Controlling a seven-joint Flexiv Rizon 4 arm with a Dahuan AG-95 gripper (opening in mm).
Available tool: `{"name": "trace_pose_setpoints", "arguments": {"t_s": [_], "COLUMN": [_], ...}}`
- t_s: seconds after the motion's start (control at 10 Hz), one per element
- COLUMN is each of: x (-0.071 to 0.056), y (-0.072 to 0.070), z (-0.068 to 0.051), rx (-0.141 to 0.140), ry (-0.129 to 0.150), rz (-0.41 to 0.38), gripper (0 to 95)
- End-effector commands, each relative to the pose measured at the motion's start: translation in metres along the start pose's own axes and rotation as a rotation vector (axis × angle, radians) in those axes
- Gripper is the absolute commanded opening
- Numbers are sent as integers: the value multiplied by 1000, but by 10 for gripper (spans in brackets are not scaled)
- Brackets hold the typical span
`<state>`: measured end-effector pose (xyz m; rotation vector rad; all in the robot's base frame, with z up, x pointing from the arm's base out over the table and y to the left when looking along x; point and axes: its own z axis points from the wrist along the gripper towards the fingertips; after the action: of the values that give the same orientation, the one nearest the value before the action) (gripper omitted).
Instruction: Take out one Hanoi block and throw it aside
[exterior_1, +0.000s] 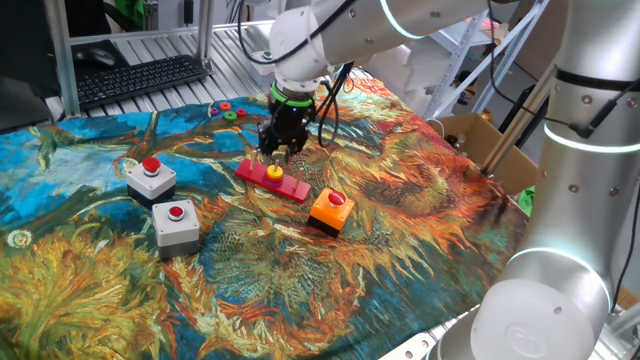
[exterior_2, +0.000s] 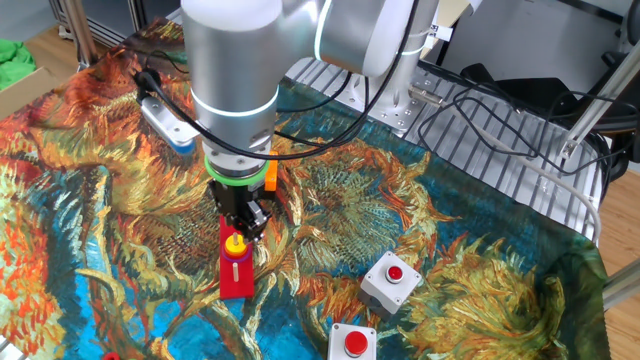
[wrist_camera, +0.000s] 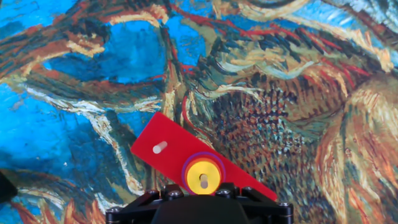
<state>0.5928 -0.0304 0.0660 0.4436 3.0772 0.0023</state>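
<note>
The black two-finger gripper (exterior_1: 277, 152) hovers over the small yellow ring-shaped disc (wrist_camera: 203, 176) toward the table's far edge; jaw gap can't tell. Light, rigid, probably slick: pinch its rim.

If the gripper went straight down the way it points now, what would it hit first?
Most likely the Hanoi block topping the stack on the red base. The gripper hangs right above it, though exact alignment is unclear.
</note>
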Motion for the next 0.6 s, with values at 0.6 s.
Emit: {"name": "trace_pose_setpoints", "arguments": {"t_s": [0.6], "x": [0], "y": [-2], "z": [14], "rx": [-15], "ry": [-8], "rz": [-3], "gripper": [380]}}
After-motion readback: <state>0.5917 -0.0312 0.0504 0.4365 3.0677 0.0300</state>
